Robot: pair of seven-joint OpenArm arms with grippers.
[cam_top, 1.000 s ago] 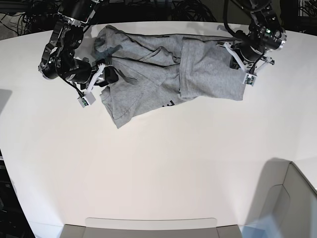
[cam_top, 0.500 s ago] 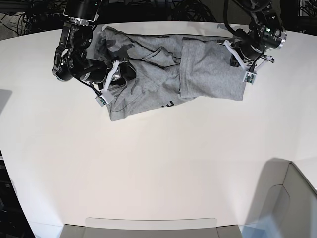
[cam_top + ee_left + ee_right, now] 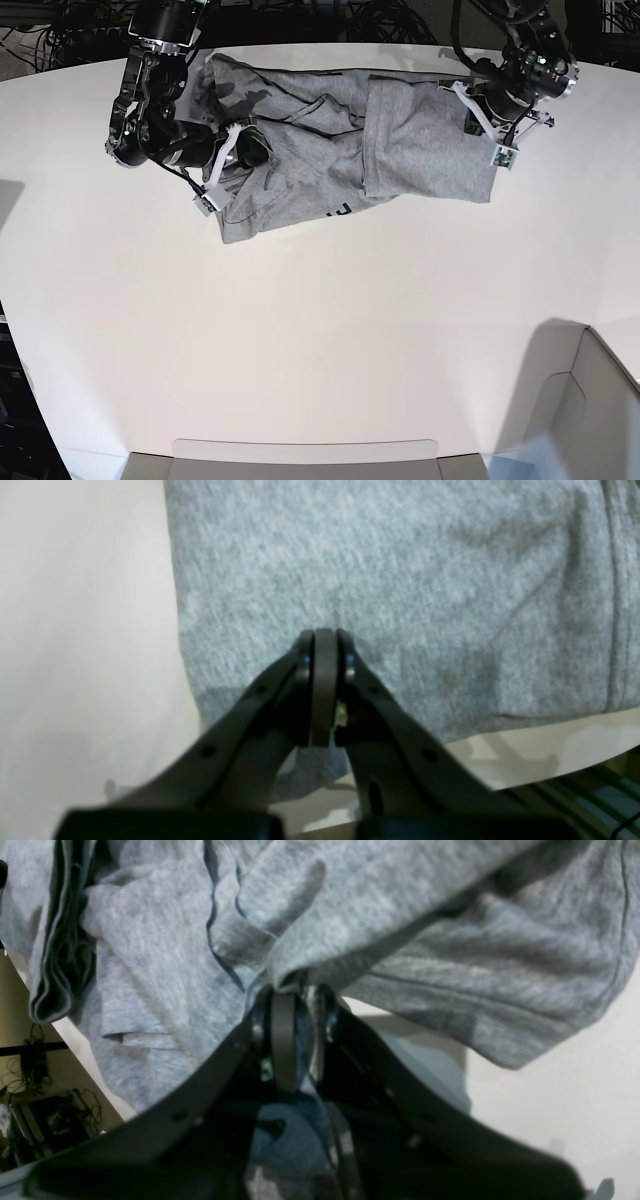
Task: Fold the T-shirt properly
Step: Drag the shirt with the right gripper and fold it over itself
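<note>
White table (image 3: 320, 340), T-shirt (image 3: 420, 140) pinched in right hand (image 3: 295, 990)

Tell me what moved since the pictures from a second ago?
The right claw slid in over the T-shirt from its edge and pinched shut on a fold of the cloth. The shirt's loose near corner got pulled in, so that end looks tidier and more bunched. The left claw stayed shut at the other end, and that folded part did not move.
</note>
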